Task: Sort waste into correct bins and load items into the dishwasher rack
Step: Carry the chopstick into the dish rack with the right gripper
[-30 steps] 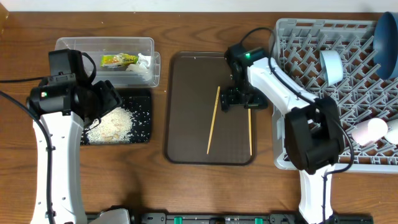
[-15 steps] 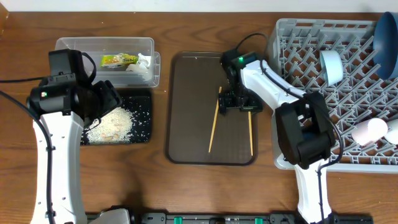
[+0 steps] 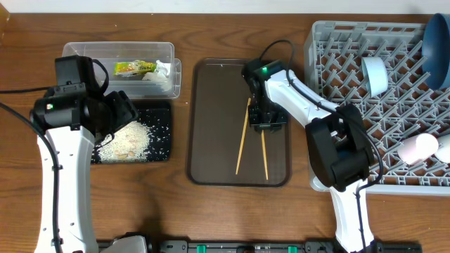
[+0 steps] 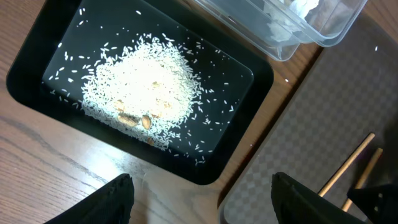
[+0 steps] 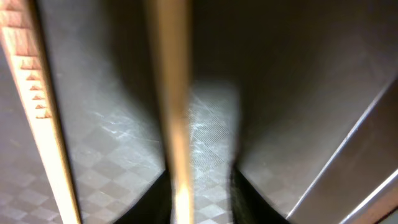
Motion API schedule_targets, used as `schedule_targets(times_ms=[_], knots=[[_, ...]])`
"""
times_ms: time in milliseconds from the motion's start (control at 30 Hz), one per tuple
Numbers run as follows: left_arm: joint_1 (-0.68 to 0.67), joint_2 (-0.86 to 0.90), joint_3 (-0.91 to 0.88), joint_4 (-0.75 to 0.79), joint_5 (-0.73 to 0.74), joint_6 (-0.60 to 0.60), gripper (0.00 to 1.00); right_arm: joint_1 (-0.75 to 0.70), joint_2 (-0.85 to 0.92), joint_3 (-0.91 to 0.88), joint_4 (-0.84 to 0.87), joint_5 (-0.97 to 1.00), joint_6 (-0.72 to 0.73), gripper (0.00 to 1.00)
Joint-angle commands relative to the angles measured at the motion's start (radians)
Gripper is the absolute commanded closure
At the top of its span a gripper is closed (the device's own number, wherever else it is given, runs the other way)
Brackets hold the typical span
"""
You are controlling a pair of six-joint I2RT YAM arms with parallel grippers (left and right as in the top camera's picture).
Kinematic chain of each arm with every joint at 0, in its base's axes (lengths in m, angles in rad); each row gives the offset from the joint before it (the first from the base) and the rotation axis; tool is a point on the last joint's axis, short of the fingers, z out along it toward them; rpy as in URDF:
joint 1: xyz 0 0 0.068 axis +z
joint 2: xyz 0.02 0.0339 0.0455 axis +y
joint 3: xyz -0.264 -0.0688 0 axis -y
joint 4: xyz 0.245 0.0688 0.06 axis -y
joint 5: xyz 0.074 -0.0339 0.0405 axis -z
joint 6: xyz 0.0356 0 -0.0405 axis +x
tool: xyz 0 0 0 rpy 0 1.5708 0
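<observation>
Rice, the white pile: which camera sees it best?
The left wrist view: the rice lies close and whole in the black tray. The overhead view shows it small, partly behind the left arm. The right wrist view shows no rice, only two chopsticks.

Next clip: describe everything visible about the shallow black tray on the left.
The black tray is a shallow, glossy rectangular one, plastic by its look, with rounded corners and a low rim. It lies flat on the wooden table, holding a heap of white rice with stray grains around it and a few tan bits. The clear tub sits just beyond it; contact cannot be told. The left gripper hangs open above, not touching.
</observation>
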Motion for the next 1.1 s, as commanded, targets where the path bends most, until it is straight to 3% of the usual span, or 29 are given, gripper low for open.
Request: schedule_targets(times_ms=[0, 67, 367, 800, 1067], knots=[[0.005, -0.001, 0.000, -0.003, -0.008, 0.009, 0.27, 0.001, 0.086, -0.029, 0.006, -0.005, 0.006, 0.91], [0.005, -0.001, 0.000, -0.004, -0.008, 0.009, 0.27, 0.000, 0.086, -0.029, 0.003, -0.005, 0.006, 0.99], [0.005, -0.001, 0.000, -0.015, -0.008, 0.009, 0.27, -0.011, 0.051, -0.016, -0.043, -0.005, -0.063, 0.99], [0.005, -0.001, -0.004, -0.025, -0.008, 0.009, 0.27, -0.160, -0.400, -0.006, -0.018, 0.085, -0.155, 0.99], [0.005, -0.001, -0.005, -0.025, -0.008, 0.009, 0.27, -0.338, -0.502, -0.006, -0.018, 0.087, -0.268, 0.99]])
